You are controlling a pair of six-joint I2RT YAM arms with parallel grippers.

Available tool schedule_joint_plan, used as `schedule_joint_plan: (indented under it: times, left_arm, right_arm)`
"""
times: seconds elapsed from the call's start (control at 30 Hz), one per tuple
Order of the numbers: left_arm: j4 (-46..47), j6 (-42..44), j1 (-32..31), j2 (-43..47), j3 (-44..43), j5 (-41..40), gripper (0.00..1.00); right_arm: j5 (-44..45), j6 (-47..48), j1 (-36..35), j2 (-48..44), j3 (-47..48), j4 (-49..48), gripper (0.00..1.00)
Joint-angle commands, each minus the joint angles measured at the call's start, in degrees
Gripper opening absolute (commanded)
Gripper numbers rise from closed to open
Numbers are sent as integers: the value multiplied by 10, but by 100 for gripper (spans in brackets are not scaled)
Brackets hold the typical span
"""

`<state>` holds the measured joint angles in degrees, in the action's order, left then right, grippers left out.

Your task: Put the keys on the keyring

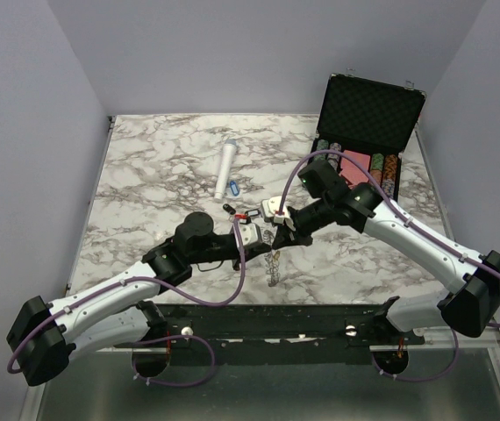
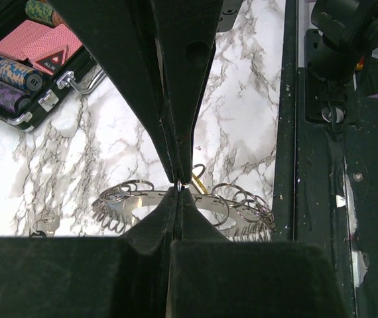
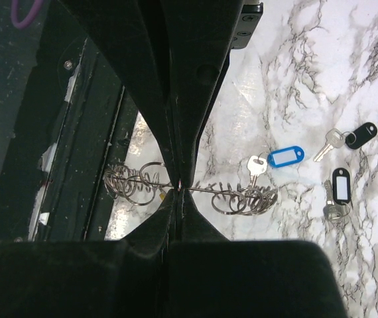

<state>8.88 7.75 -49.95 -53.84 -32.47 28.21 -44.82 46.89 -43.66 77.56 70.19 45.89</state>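
Observation:
The keyring (image 1: 274, 265) is held over the table's near middle, a flat silvery ring fringed with small split rings. In the right wrist view I see the keyring (image 3: 242, 193) edge-on, and my right gripper (image 3: 179, 185) is shut on its rim. My left gripper (image 2: 178, 187) is shut at the rim of the keyring (image 2: 222, 211), pinching the flat band beside a gold tag (image 2: 201, 183). Loose keys lie on the marble: a blue-tagged key (image 3: 284, 157) and two black-tagged keys (image 3: 361, 134) (image 3: 340, 185). In the top view both the left gripper (image 1: 266, 239) and the right gripper (image 1: 282, 230) meet above the ring.
A white cylinder (image 1: 226, 169) lies at the table's middle back with a blue tag (image 1: 234, 187) beside it. An open black case (image 1: 368, 114) holding poker chips and cards stands at the back right. The black base rail (image 1: 267, 320) runs along the near edge.

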Motion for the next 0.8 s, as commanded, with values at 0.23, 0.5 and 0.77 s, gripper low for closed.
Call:
schedule_joint_plan:
  times: [0.23, 0.5, 0.77]
  left_arm:
    - [111, -75, 5, 56, 58, -19, 0]
    - [300, -227, 16, 95, 142, -72, 0]
    - [471, -335, 15, 64, 181, -136, 0]
  right_arm:
    - [-26, -74, 8, -25, -16, -52, 32]
    - [-146, -268, 78, -90, -97, -208, 56]
    - [-187, -391, 108, -161, -209, -408, 62]
